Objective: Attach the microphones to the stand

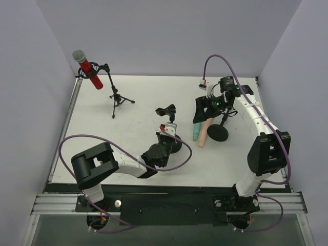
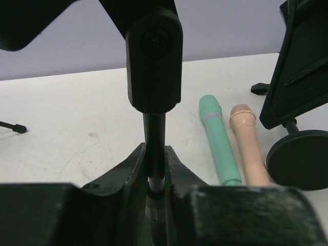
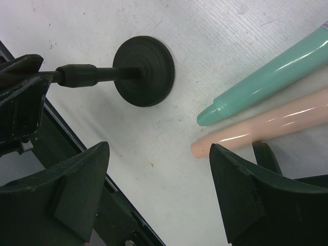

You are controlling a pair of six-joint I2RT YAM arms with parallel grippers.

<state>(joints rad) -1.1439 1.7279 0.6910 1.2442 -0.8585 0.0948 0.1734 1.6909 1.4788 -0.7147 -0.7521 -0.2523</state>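
The red microphone (image 1: 88, 70) with a grey mesh head is clipped in a tripod stand (image 1: 117, 99) at the far left. The mint-green microphone (image 1: 197, 128) and the peach-pink microphone (image 1: 203, 134) lie side by side on the table; they also show in the left wrist view (image 2: 218, 139) (image 2: 249, 146). My left gripper (image 1: 167, 137) (image 2: 154, 154) is shut on the pole of a round-base stand (image 2: 154, 130) with an empty clip (image 1: 166, 110). My right gripper (image 1: 202, 111) (image 3: 159, 169) is open above the two microphones' tail ends (image 3: 266, 77) (image 3: 256, 130).
A second round-base stand (image 1: 218, 132) (image 2: 300, 159) stands just right of the lying microphones, under my right arm. The held stand's base (image 3: 143, 70) shows in the right wrist view. Grey walls enclose the white table (image 1: 154, 92) on three sides.
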